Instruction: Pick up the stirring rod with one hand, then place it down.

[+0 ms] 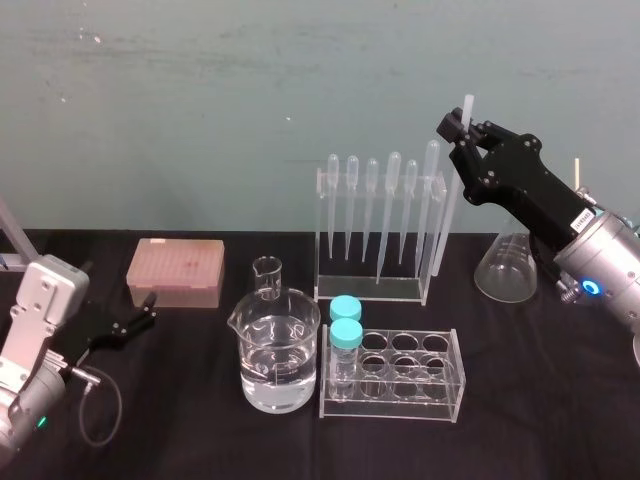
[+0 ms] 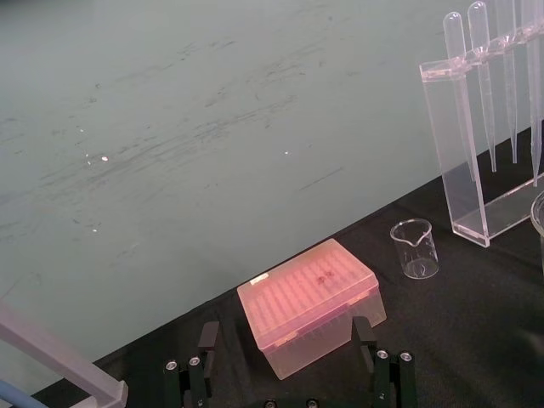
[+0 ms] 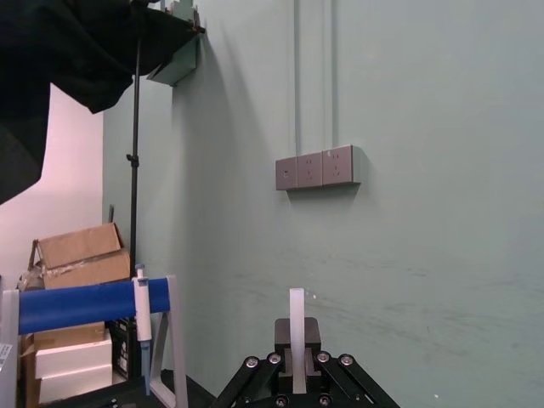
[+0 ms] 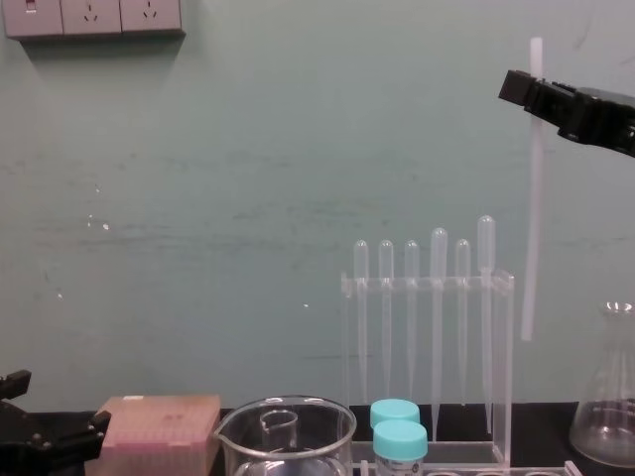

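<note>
Black: right hand (image 1: 464,127), left hand (image 1: 152,306). Silver-white arms (image 1: 612,258). Glowing blue ring (image 1: 592,288).

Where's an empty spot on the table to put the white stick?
The right hand holds the translucent-white stirring rod up high. The black table is bare front right, right of the clear test-tube rack, before the glass conical flask. Also front left, between the big glass beaker and the parked left hand. The middle is crowded.
</note>
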Tool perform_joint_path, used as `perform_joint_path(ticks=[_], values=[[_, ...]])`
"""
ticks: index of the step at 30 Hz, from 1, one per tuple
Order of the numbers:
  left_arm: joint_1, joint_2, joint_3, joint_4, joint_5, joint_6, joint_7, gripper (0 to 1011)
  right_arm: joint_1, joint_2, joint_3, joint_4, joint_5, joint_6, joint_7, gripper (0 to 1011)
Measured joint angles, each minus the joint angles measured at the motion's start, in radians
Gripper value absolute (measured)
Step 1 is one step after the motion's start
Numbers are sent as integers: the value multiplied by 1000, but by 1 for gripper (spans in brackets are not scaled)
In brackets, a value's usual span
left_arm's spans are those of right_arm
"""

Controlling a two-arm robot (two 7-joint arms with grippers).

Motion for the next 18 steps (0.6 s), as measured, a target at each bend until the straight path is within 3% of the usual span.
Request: perform_joint_path(ticks=[18], values=[[0, 0, 0, 0, 0, 0, 0, 1000, -2, -1, -5, 5, 0, 0, -2, 69]])
